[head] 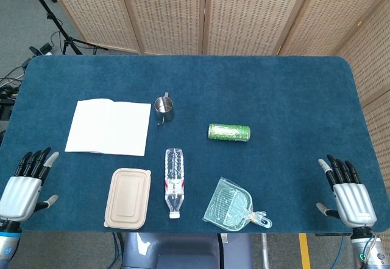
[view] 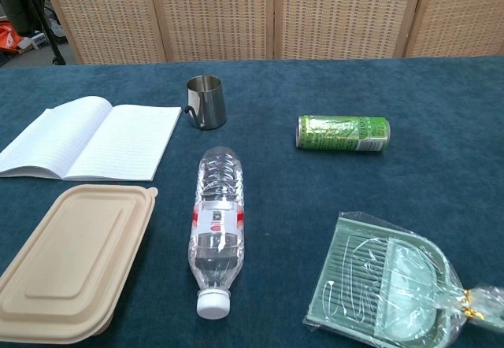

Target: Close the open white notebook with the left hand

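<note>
Head view
Table point(head: 292, 92): one, rounded corners, covered in dark blue carpet-like cloth.
White notebook point(head: 108, 127): one, lying open and flat toward the table's left edge, pages up, spine running away from the near edge.
Steel cup point(head: 163, 107): one, small shiny metal cylinder with a handle, just beside the notebook's far right corner.
Green can point(head: 229, 132): one, lying on its side near the table's middle.
Water bottle point(head: 173, 181): one, clear ribbed plastic with a red and white label, lying with its white cap toward the near edge.
Lunch box point(head: 128, 198): one, beige, rounded rectangle with lid on, at the near edge, left of the bottle.
Dustpan point(head: 231, 205): one, pale green slatted plastic in a clear bag, near the near edge.
Left hand point(head: 23, 186): off the near left corner, back up, fingers straight and slightly apart, thumb out, holding nothing, well apart from the notebook.
Right hand point(head: 348, 192): off the near right corner, same pose, fingers apart and empty.

Chest view
Notebook pages point(view: 90, 139): ruled, left page bowed up slightly.
Hands: neither shows here.
</note>
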Tool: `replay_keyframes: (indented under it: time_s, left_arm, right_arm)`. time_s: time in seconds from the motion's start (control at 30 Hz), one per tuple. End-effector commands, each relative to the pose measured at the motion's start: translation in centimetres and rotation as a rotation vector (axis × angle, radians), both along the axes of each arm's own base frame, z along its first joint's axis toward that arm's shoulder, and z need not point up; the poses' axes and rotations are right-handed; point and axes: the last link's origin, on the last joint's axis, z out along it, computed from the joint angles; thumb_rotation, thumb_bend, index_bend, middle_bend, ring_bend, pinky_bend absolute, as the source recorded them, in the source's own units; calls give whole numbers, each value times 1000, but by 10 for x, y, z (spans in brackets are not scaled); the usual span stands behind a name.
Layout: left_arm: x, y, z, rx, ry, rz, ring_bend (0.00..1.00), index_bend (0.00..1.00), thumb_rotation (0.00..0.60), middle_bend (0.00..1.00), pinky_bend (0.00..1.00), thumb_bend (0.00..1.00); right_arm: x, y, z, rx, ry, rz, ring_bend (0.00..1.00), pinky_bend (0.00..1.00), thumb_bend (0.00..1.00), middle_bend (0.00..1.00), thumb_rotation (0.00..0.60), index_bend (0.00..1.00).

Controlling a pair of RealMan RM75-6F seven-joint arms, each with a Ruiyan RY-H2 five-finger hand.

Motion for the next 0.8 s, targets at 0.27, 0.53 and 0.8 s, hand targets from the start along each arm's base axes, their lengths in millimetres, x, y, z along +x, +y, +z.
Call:
replay_keyframes:
  time_s: [0.27, 0.53, 0.8]
  left_arm:
    - [-4, 13, -3, 1, -3, 16, 0, 0, 600, 0, 0, 34]
    - [-7, 46, -9, -11, 51, -7, 0, 0, 600, 0, 0, 29]
    - [-19, 84, -29, -80, 120, 26, 0, 0, 600, 0, 0, 31]
  right_arm:
    - [-2, -2, -2, 2, 3, -7, 0, 0, 0, 0, 600, 0]
    - [0, -1, -3, 4, 0, -2, 0, 0, 0, 0, 600, 0]
    - [0, -1, -1, -2, -8, -1, 0, 0, 0, 0, 600, 0]
